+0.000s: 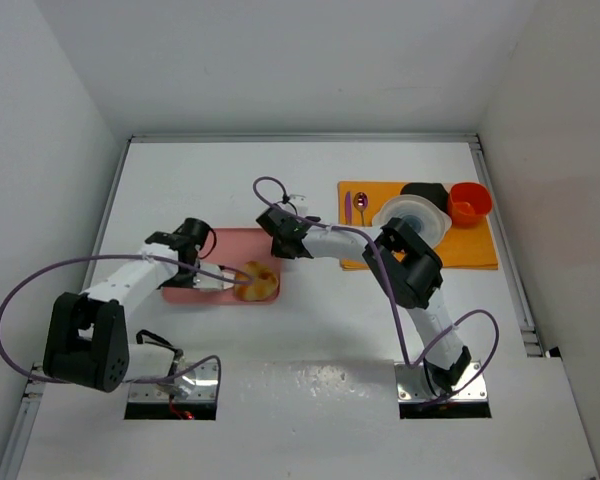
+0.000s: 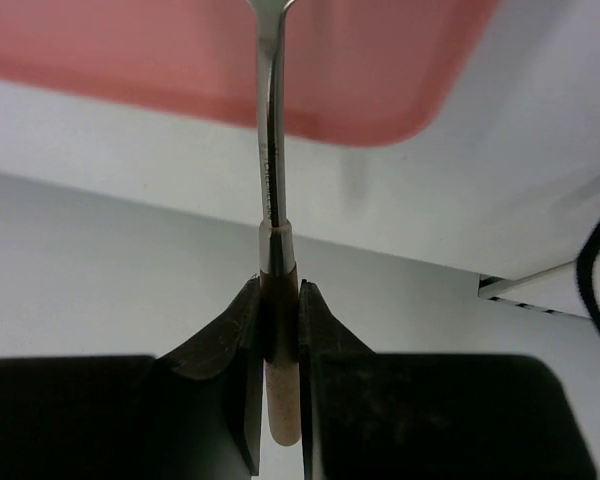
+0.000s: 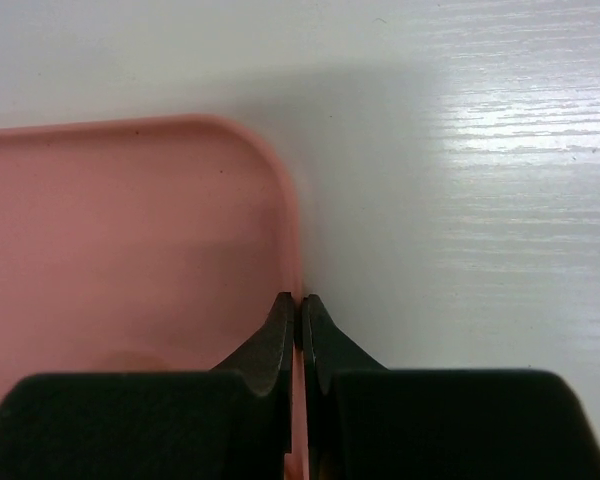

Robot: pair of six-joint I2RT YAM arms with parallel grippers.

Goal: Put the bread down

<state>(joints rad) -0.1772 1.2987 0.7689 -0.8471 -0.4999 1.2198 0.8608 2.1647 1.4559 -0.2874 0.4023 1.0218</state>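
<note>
The bread (image 1: 257, 281), a golden-brown bun, lies at the near right corner of the pink tray (image 1: 220, 240). My left gripper (image 1: 208, 270) (image 2: 278, 285) is shut on the wooden handle of a metal utensil (image 2: 270, 150). The utensil's blade reaches over the tray (image 2: 360, 70) toward the bread. My right gripper (image 1: 278, 240) (image 3: 300, 298) is shut on the rim of the tray (image 3: 130, 230) at its far right edge. Neither wrist view shows the bread.
An orange mat (image 1: 480, 255) lies at the right. On it are a purple knife (image 1: 360, 205), a clear round bowl (image 1: 412, 215), a black object (image 1: 425, 190) and an orange cup (image 1: 469, 202). White walls enclose the table.
</note>
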